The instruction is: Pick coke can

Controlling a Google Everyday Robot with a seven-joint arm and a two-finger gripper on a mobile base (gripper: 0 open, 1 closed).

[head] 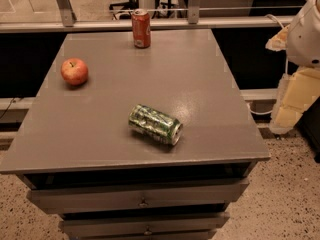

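Note:
The coke can point(141, 28) is a red-orange can with a silver top. It stands upright at the far edge of the grey cabinet top point(210, 84), near the middle. My gripper point(289, 113) hangs off the right side of the cabinet, below the white arm point(305, 31), beyond the table's right edge. It is far from the coke can and holds nothing that I can see.
A dented green-and-silver can point(155, 124) lies on its side near the front middle of the top. A red apple point(74, 71) sits at the left. Drawers point(140, 196) are below the front edge. A rail and glass partition point(100, 24) run behind the cabinet.

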